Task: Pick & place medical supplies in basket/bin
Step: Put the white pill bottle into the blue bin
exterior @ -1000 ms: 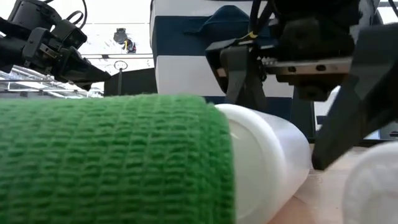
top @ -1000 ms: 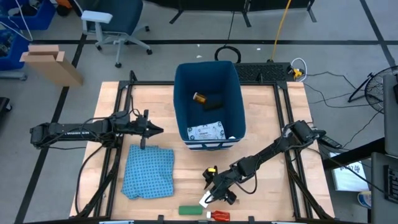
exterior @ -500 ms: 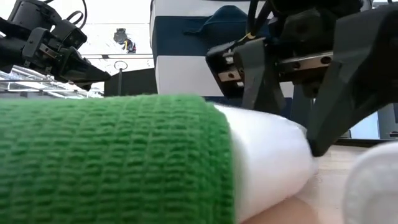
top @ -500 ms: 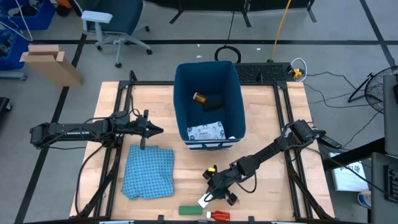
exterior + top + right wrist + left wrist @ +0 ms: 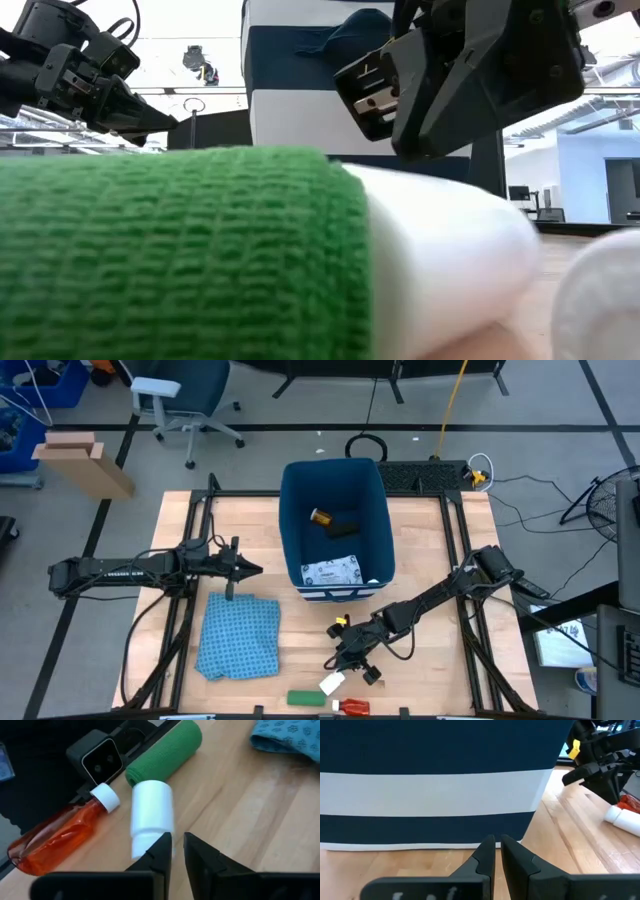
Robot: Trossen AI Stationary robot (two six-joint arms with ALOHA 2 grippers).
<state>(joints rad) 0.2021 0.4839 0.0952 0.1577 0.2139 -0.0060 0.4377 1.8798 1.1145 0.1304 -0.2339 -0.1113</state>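
Observation:
A white tube lies on the wood near the table's front edge, beside a green roll and an orange bottle with a white cap. My right gripper hangs just above the tube's narrow end, shut with nothing between its fingers. In the high view it stands just to the far right of the tube. The dark blue bin stands at the table's far middle. It holds a white packet, a black oblong and a small orange bottle. My left gripper waits shut, left of the bin.
A blue patterned cloth lies on the near left. A small black camera sits at the front edge, behind the green roll and orange bottle. Bare wood lies between the bin and these items.
My right gripper has shut and risen off the table, drawing slightly toward the far edge and rolling a little. The white tube has stayed lying on the wood, shifted only slightly.

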